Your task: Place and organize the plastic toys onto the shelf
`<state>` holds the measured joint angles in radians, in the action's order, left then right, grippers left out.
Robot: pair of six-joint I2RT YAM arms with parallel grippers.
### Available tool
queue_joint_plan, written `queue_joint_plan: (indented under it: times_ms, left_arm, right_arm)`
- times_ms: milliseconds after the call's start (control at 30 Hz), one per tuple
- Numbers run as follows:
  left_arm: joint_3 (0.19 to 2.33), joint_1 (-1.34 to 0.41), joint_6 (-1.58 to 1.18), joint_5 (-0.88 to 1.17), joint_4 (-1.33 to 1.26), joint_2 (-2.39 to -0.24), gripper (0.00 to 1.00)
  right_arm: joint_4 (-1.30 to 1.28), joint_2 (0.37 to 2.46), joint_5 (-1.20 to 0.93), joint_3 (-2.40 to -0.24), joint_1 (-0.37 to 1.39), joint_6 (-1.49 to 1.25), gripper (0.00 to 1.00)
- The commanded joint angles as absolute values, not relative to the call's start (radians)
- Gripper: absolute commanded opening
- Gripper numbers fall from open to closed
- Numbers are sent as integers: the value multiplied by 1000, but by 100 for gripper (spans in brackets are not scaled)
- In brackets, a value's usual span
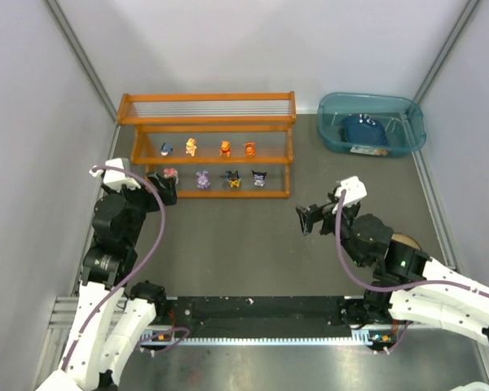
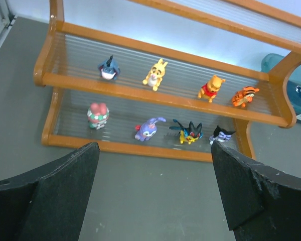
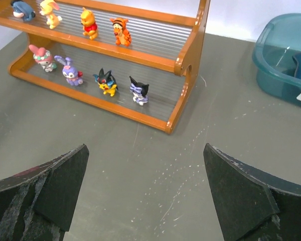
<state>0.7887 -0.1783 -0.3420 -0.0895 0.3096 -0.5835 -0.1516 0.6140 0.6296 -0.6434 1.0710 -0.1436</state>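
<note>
Eight plastic toys point(image 1: 226, 148) stand on the orange shelf point(image 1: 208, 98), upper centre; left pincer point(image 2: 153, 149) and right pincer point(image 3: 144, 148) gape wide, empty.

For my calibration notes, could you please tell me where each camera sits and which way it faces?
Top external: high behind the left arm and right arm, both in view, looking down and forward at the shelf and teal bin.
Left wrist: on the left arm, facing the shelf from its left end; open jaws frame the bottom corners.
Right wrist: on the right arm, facing the shelf's right end, bin at far right; open jaws below.
Shared: both wrist views show the same eight toys on two tiers.
</note>
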Motion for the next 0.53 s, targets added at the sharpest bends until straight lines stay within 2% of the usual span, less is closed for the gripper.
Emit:
queue_joint_plan:
  times_ms: [0, 167, 500]
  left_arm:
    - [767, -173, -338, -133, 402, -525, 99]
    - [752, -173, -334, -143, 417, -474, 99]
    - [756, -173, -340, -192, 446, -456, 99]
  right_arm:
    - [-169, 649, 585, -689, 1039, -215, 99]
    - [-206, 681, 340, -700, 908, -308, 99]
    - [-192, 650, 279, -677, 741, -426, 99]
